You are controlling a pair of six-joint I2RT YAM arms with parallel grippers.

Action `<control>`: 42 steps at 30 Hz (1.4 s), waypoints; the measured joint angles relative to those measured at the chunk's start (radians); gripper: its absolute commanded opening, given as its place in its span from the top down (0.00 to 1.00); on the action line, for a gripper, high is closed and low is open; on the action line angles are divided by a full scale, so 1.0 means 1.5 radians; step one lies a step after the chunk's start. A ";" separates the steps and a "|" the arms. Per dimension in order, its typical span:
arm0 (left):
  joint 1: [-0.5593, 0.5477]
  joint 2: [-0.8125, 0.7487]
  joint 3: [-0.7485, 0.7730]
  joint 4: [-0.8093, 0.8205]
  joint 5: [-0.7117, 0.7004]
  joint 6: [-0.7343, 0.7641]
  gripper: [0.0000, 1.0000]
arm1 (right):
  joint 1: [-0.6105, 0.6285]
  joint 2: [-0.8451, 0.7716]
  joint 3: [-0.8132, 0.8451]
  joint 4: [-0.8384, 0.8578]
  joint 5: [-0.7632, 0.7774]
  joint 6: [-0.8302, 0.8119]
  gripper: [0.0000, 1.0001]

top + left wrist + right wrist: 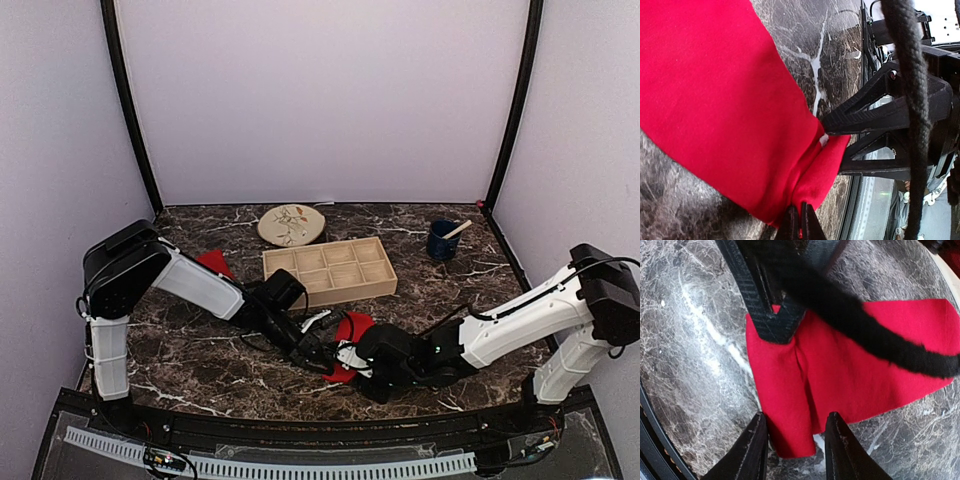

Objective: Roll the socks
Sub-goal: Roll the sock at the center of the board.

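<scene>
left gripper (800, 216): clamped, jaws together on a thin fold at the edge of the front sock (725, 100). right gripper (796, 417): jaws apart, straddling the sock's narrow end, gripping nothing. The front sock lies on the marble table (685, 340), its end folded over between the two tools, on the near side of the wooden tray (340, 292). Only the start of a roll has formed in it so far, by my read.

Risks:
- Left bite is shallow, edge fabric only. A pull or twist to continue the roll likely strips it out and the sock flops flat.
- Right holds nothing. If left moves first, the sock drags over the marble instead of turning over itself.
- Right closing from here probably catches just the corner, or one layer. That gives a loose roll that unwinds on release.
- Both tools sit almost touching over the same end. A small path error means a finger-on-finger hit.
- The braided cable (880, 335) crosses the right wrist view in front of the sock. Can't tell how near the fabric it hangs. It could snag cloth or get caught in the jaws.
- The sock is near the table's front edge, so a drag toward the bases could take it off.
- The second sock (213, 262) lies just beside the left forearm, left of the tray. An elbow swing may shove it.
</scene>
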 measured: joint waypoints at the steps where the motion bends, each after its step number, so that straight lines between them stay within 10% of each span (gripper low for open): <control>1: 0.001 0.001 0.001 -0.002 0.002 0.001 1.00 | 0.000 0.004 0.004 -0.003 0.001 -0.005 0.63; 16: 0.001 0.007 0.008 -0.015 0.013 0.011 1.00 | 0.003 0.037 0.028 -0.023 -0.010 -0.035 1.00; 25: 0.005 0.000 -0.006 0.023 0.011 -0.027 0.65 | 0.003 0.037 0.028 -0.021 -0.023 -0.027 1.00; 42: 0.028 -0.100 -0.172 0.256 -0.068 -0.135 0.61 | -0.108 -0.027 -0.036 0.042 -0.201 0.059 1.00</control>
